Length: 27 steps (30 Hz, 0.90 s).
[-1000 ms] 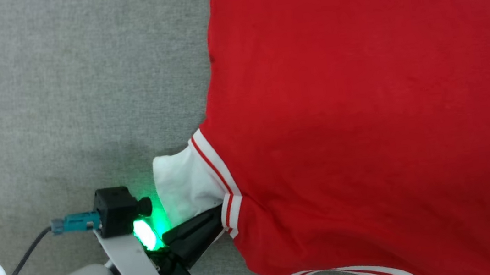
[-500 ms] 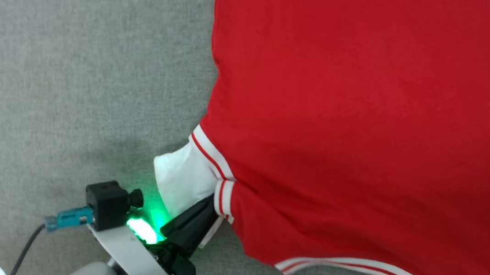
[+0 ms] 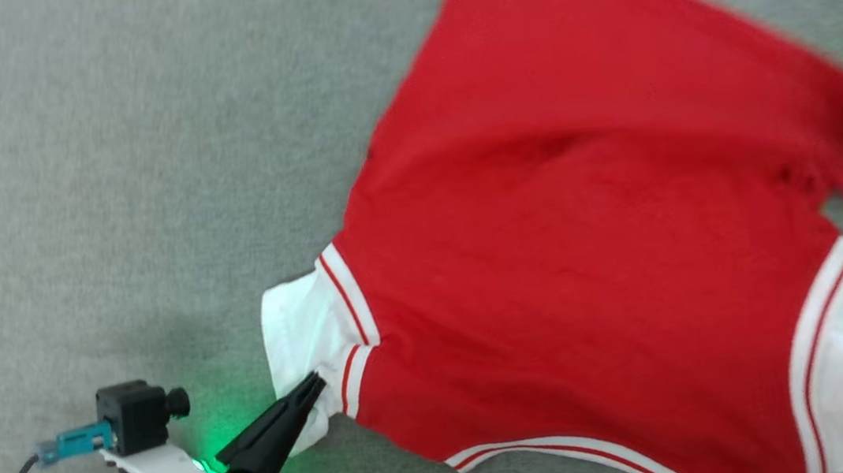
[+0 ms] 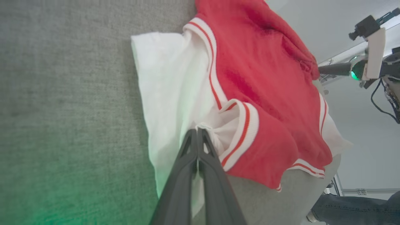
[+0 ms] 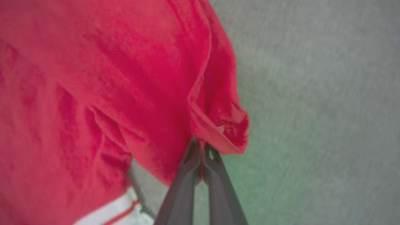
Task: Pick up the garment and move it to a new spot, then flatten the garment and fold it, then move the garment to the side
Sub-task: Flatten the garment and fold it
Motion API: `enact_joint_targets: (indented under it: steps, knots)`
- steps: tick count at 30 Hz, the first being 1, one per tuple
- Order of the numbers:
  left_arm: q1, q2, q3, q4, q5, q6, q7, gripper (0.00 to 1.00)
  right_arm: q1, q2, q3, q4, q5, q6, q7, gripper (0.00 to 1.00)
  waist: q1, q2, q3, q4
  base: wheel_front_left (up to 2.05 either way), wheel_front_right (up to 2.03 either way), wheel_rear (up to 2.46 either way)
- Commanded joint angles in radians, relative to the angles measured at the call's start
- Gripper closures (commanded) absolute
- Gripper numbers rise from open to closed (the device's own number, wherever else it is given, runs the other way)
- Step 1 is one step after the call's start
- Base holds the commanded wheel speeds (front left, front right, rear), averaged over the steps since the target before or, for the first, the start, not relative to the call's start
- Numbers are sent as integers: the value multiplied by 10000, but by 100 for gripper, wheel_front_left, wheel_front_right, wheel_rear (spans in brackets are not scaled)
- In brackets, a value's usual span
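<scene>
1. Head view: the garment (image 3: 591,265) is spread beyond the left gripper (image 3: 313,381).
2. Left wrist view: its white sleeve (image 4: 168,87) is held in closed jaws.
3. Right wrist view: a red edge (image 5: 218,137), perhaps the hem, is clamped by the right gripper (image 5: 201,145). Flattening is judged underway, and even outward tension is needed.

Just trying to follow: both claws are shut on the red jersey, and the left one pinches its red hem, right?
Not quite: the left claw pinches the white sleeve beside the striped trim, as the left wrist view shows. The right claw is indeed shut on the red jersey too.
</scene>
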Motion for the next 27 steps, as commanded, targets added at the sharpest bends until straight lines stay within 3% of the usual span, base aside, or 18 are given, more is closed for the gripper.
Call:
enact_joint_targets:
  steps: [1,6,14,20,25,26,27]
  knots:
    - [180,15,87,32,72,27,9,100,712,-136,-165,-393,156,-3,100,100,-1,0,-676,-533,0,0,0]
    - [515,-3,422,108,193,27,9,100,3714,-229,-1084,-2347,448,-3,338,100,-1,0,-979,-790,0,0,0]
    - [828,96,849,337,462,27,8,100,7533,1159,-1850,-4627,-188,-2,645,100,-1,0,-1187,-1033,0,0,0]
    - [822,17,980,622,657,26,8,100,8903,2272,-1148,-4964,-413,-2,619,100,-1,0,-1295,-1039,0,0,0]
    - [920,10,1012,724,722,27,8,100,8997,2483,-854,-4918,-691,-2,261,97,-1,0,-1379,-1108,0,0,0]
    - [929,8,1017,727,733,26,8,100,8929,2410,-878,-4987,-746,-2,131,60,-1,0,-1393,-1121,0,0,0]
    - [943,-1,1042,730,729,27,8,100,8858,2324,-934,-5054,-780,-2,39,16,-1,0,-1401,-1132,0,0,0]
